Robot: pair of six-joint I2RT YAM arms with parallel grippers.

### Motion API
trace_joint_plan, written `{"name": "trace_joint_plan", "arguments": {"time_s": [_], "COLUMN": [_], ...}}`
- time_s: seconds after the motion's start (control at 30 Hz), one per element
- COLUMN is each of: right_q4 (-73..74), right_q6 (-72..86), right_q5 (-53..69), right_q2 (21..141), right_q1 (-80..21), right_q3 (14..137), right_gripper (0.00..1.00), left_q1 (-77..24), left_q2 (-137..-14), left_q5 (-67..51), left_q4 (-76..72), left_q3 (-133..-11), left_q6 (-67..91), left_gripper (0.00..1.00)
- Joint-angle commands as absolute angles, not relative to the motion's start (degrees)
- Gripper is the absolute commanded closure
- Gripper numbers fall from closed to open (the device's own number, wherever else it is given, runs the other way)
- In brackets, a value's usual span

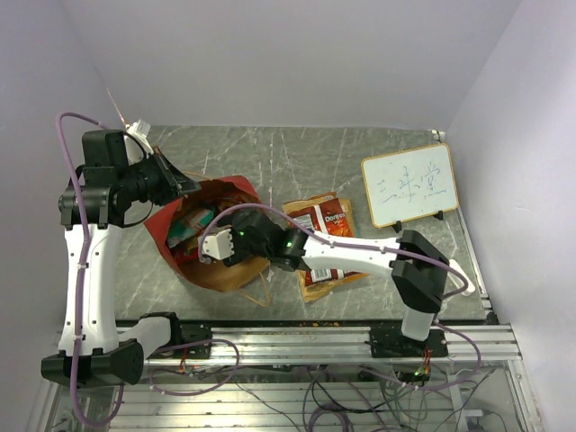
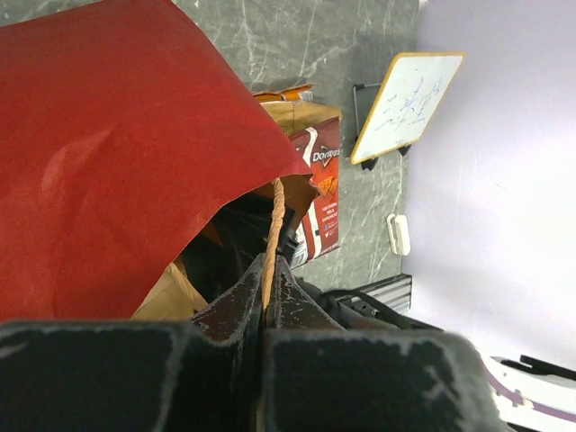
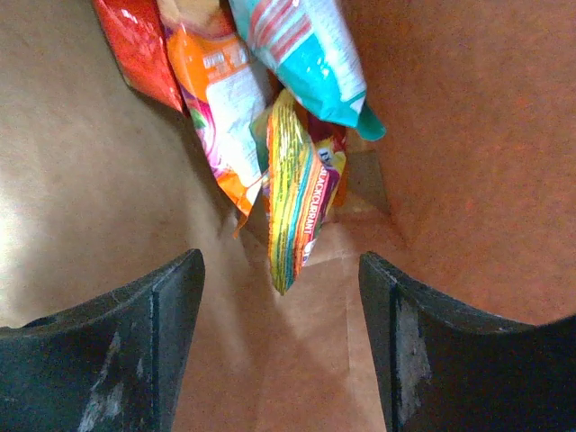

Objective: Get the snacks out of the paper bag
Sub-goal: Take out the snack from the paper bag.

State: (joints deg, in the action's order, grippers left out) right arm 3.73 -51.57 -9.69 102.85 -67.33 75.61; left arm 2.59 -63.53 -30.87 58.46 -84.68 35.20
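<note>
Left fingers (image 2: pixel 250 301) pinching twine handle (image 2: pixel 274 225), right fingers (image 3: pixel 175 306) wide inside paper bag (image 1: pixel 162 225), grey marbled table (image 1: pixel 297 153), lilac walls (image 1: pixel 288 54)

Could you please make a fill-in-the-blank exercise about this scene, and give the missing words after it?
The left fingers pinch the bag's twine ____.
The right gripper, inside the bag, is ____.
The red packet on the table reads ____.
The teal packet lies ____ the bag.
Missing words: handle; open; Doritos; inside.
</note>
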Motion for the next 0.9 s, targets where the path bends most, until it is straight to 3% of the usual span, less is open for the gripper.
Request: {"name": "trace_joint_plan", "arguments": {"time_s": [0.0,0.43,0.87], "right_q4": [0.3,1.8,-0.7], "right_q6": [-54.8,-59.1,-59.2], "right_q5": [-13.8,-16.5,-7.4], "right_q2": [107.3,115.5,118.5], "right_q1": [-65.3,-63.0,-59.0], "right_q3": [77.7,82.7,84.2], "right_gripper": [0.3,0.32,0.38], "left_q1": [2.7,2.7,2.7], "left_q2": [-62.0,-61.5,-60.9], "left_q5": [-33.8,-31.6,-31.8], "left_q4": [58.3,60.4,60.1], "left_q3": [-84.9,-87.0,-85.2], "left_q6": [33.5,31.4,31.2], "left_gripper": [0.93,0.93,0.93]}}
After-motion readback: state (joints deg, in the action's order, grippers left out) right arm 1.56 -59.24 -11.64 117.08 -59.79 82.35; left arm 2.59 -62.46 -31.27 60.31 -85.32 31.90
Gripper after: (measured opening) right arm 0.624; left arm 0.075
